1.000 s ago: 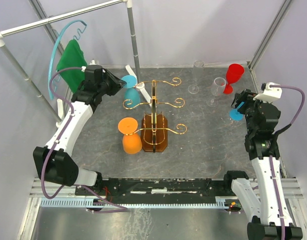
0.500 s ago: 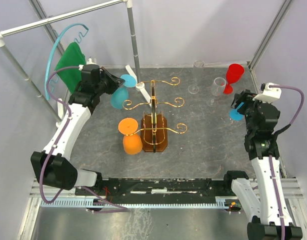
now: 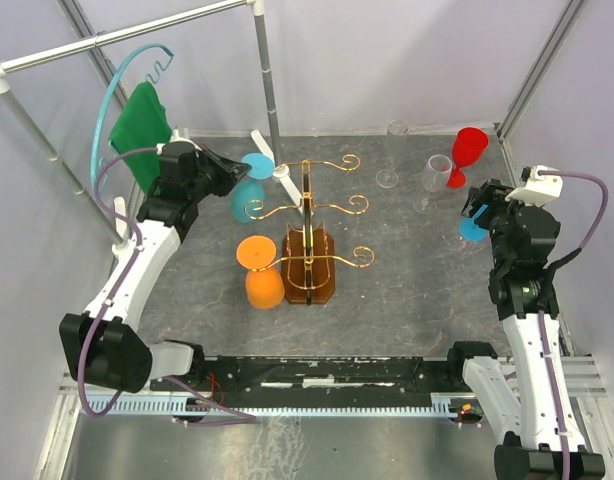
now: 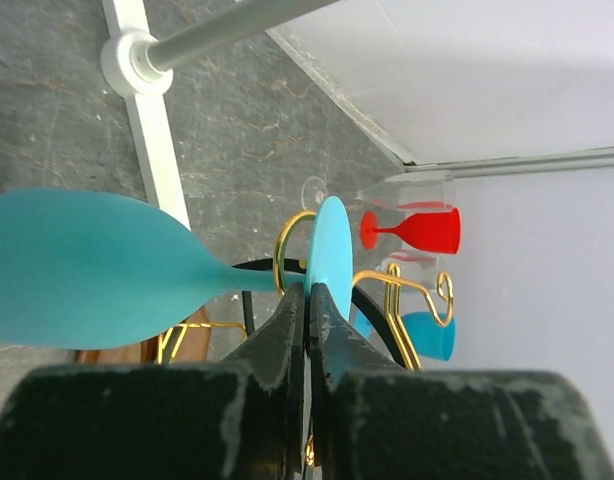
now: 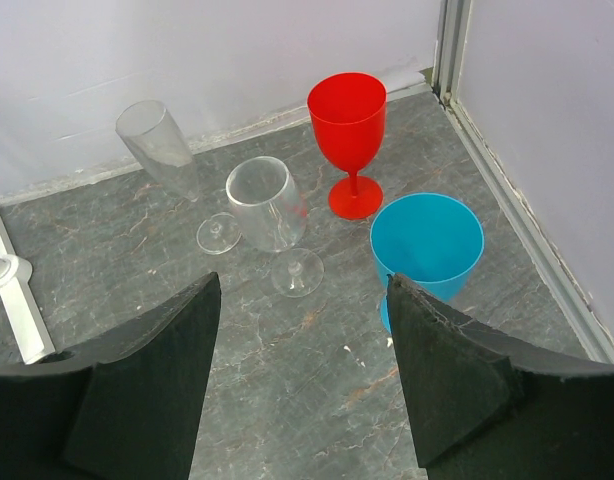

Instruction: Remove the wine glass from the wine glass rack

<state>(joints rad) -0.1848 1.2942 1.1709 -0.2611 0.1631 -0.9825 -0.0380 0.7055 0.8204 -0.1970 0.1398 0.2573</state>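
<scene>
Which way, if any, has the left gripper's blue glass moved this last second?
Yes. The blue glass in the left gripper has shifted left, away from the wine glass rack.

Grips the turquoise wine glass sideways by its stem with the end effector. Faces the gold wine glass rack beyond.

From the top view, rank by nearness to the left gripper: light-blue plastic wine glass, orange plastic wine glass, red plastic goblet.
1. Light-blue wine glass: in left gripper.
2. Orange wine glass: on rack, left.
3. Red goblet: far right.
</scene>
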